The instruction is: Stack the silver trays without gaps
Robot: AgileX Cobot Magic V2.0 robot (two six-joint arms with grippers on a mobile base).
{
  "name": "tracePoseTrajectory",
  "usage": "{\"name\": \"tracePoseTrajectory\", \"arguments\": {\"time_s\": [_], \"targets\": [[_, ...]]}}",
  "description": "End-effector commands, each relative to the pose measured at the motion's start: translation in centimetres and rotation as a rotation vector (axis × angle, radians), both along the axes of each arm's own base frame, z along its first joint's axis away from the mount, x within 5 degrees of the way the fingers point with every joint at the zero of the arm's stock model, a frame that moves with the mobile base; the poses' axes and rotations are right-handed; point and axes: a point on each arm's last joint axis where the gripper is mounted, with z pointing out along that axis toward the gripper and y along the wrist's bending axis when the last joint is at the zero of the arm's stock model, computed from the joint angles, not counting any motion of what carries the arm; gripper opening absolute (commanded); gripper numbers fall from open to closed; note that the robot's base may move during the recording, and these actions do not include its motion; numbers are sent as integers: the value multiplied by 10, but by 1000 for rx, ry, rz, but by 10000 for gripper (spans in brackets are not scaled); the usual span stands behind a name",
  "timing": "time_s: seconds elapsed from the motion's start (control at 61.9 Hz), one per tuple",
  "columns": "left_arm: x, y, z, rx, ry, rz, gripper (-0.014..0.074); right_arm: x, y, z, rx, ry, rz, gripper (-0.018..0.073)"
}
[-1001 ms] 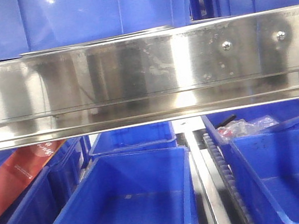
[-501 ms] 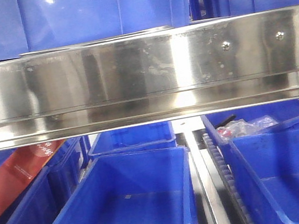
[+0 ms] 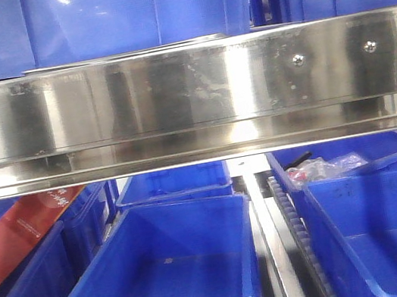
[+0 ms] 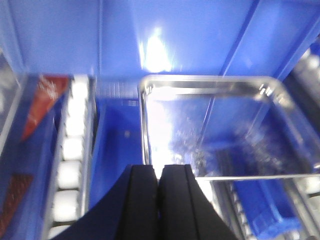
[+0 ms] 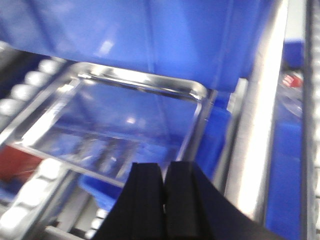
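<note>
Two black end effectors sit low in the wrist views. The left end effector (image 4: 157, 200) has its fingers pressed together with nothing between them, and the right end effector (image 5: 164, 200) looks the same. Just past the left one a silver tray (image 4: 225, 130) lies flat, its near corner right at the fingertips; I cannot tell if they touch. The right wrist view shows a tray too, maybe the same one. I think a push on only one corner could make the tray turn and sit crooked, and that would leave a gap in the stack. The tray is thin and very shiny, so closed tips could slip over its low rim and not move it at all. A hard push could bump it into the big blue bin (image 4: 175, 35) right behind it, or tip it off the shelf into the bins below. White rollers (image 4: 70, 150) run along the shelf to the left of the tray. From the front, a wide steel shelf rail (image 3: 174, 99) with two screw heads (image 3: 297, 59) hides most of the upper shelf, and only a thin tray edge (image 3: 128, 52) peeks above it, under the bin. Below the rail stand open blue bins (image 3: 158, 271), then a red packet (image 3: 21, 233) on the left and a clear bag (image 3: 329, 168) in a far bin.
</note>
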Motion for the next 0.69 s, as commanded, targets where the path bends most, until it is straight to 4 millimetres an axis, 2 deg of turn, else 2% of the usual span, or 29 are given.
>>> {"name": "tracePoseTrajectory", "arguments": {"time_s": [0.0, 0.129, 0.21, 0.323, 0.355, 0.42, 0.501, 0.549, 0.678], "targets": [[7, -4, 2, -21, -46, -6, -17, 12, 10, 0, -14, -16, -44, -46], [17, -8, 4, -35, -76, -11, 1, 28, 22, -13, -44, 40, -57, -46], [26, -11, 4, -33, -69, -10, 81, 35, 26, -22, -59, 62, -58, -46], [42, -15, 4, -24, -66, -8, 239, 43, 31, -28, -62, 73, -57, -41], [47, -17, 3, -21, -56, -7, 265, 45, 33, -31, -66, 80, -58, -21], [58, -18, 0, -18, -29, 5, 300, 50, 35, -32, -69, 84, -60, 87], [73, -16, -5, -21, 10, 27, 304, 56, 37, -33, -55, 95, -80, 230], [82, -14, -8, -21, 32, 41, 304, 61, 39, -36, -54, 109, -93, 279], [102, -6, -16, -11, 106, 83, 304, 74, 42, -41, -68, 138, -118, 267]]}}
